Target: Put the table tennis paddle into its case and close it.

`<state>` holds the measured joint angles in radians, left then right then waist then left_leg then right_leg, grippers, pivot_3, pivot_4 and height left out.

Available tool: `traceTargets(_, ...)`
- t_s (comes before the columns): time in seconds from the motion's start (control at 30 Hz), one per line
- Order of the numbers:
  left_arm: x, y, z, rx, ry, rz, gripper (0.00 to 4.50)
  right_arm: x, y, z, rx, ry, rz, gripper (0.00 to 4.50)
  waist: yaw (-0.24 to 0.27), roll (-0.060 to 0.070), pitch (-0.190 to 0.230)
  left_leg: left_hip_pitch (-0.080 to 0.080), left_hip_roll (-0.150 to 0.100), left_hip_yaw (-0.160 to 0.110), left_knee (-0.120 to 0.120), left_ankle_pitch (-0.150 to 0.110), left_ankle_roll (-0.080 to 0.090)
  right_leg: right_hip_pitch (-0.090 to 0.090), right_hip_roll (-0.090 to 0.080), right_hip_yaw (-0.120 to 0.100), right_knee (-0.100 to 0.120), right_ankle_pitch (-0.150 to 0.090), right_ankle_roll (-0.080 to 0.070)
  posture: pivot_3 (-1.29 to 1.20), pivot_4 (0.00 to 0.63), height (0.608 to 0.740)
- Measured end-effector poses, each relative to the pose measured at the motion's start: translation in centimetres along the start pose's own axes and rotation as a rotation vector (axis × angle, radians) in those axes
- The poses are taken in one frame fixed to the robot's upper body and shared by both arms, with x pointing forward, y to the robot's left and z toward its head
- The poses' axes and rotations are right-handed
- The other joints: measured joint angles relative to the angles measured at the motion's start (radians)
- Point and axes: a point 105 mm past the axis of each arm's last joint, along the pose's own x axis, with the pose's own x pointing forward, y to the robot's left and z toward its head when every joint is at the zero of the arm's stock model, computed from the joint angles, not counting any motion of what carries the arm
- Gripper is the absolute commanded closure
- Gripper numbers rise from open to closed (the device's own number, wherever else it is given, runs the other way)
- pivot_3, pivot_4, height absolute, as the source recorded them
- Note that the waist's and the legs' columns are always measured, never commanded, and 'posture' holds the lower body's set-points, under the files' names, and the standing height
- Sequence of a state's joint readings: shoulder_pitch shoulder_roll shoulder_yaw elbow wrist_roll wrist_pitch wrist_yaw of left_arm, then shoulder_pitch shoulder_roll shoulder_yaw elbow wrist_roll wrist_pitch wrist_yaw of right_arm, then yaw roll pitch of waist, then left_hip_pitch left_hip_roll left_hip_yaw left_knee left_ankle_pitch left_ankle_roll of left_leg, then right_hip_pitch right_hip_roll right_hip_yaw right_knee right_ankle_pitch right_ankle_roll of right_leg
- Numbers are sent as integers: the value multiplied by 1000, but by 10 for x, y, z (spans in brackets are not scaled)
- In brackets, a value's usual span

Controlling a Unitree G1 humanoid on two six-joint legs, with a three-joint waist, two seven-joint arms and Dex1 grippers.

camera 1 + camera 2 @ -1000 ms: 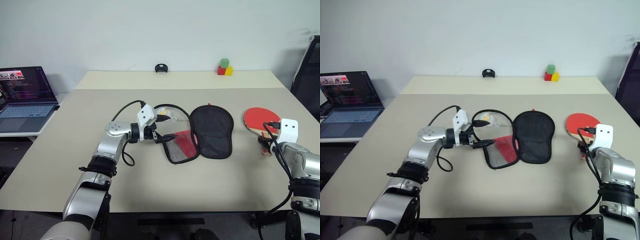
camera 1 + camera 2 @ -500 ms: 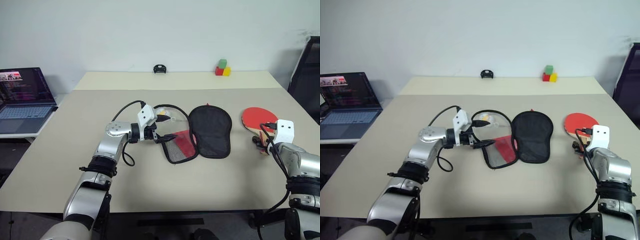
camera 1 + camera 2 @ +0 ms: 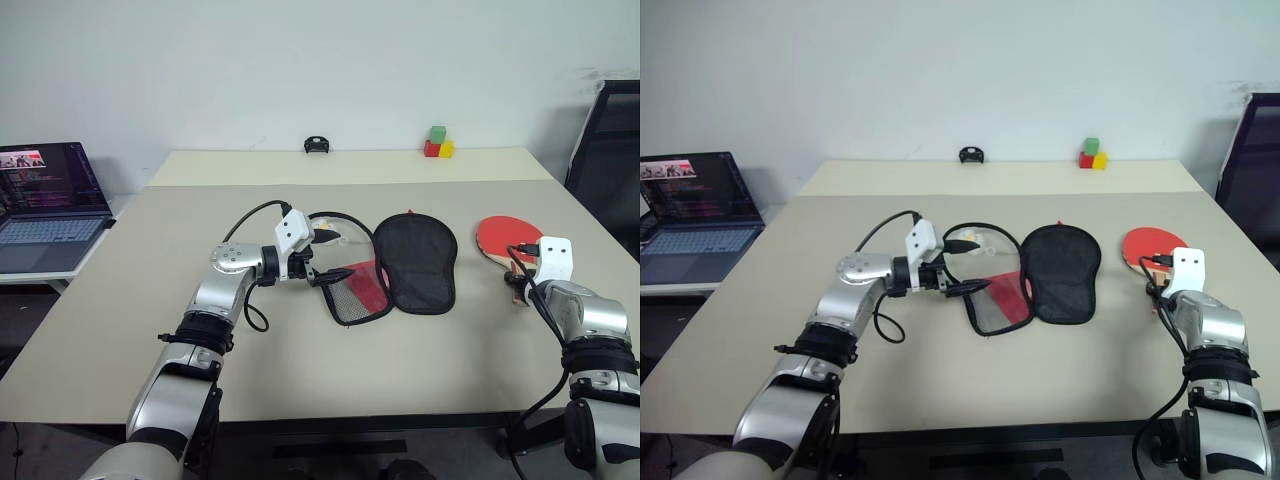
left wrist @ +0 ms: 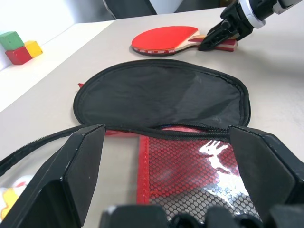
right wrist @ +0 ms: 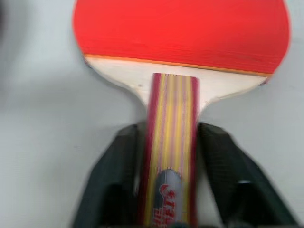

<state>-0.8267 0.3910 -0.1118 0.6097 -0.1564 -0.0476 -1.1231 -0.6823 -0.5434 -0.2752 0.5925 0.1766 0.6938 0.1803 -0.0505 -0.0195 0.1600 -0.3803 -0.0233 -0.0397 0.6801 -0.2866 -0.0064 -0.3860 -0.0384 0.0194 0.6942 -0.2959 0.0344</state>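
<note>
The table tennis paddle [image 3: 497, 238] lies flat at the table's right, red face up, handle toward me. My right gripper [image 3: 515, 285] is at that handle. In the right wrist view its two fingers [image 5: 118, 161] press both sides of the striped handle [image 5: 171, 123], shut on it. The case [image 3: 415, 265] lies unzipped in the middle, its black half spread flat and the red mesh half [image 3: 358, 292] beside it. At the case's left edge my left gripper [image 3: 325, 273] is open. The zipper rim [image 4: 180, 129] runs between its wide-set fingers [image 4: 80, 166].
A white-yellow charm [image 3: 330, 235] lies by the case's zipper loop. Coloured blocks [image 3: 437, 143] and a small black object [image 3: 318, 145] sit at the table's far edge. An open laptop [image 3: 45, 200] stands on a side table at left. A black chair [image 3: 605, 150] is at right.
My right gripper has slid a little forward along the paddle's handle and closed on it. The left arm and the case have not moved. The camera has shifted slightly.
</note>
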Motion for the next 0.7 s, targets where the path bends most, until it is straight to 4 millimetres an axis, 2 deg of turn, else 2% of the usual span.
traceTargets(0.37,-5,1,-3,0,13,11,0,-3,-3,5,-3,-22,-31,3392,1,2,1,-3,0,-1,-1,0,0,-2,0,2,-2,0,0,0,150,740)
traceTargets(0.53,-15,5,-10,-10,37,41,0,-19,-7,16,14,-63,-41,3392,3,5,2,-12,1,-3,-3,0,0,-9,0,1,-6,0,0,0,150,740)
traceTargets(0.6,-19,7,-12,-12,44,54,0,-29,-4,26,17,-96,-30,3392,3,5,2,-20,1,-3,-1,0,0,-17,-1,1,-4,0,0,0,150,740)
traceTargets(0.7,-22,7,-14,-17,48,64,0,-44,2,36,12,-130,-8,3392,10,5,2,-23,1,-3,-1,0,0,-20,-1,0,-4,0,0,0,150,740)
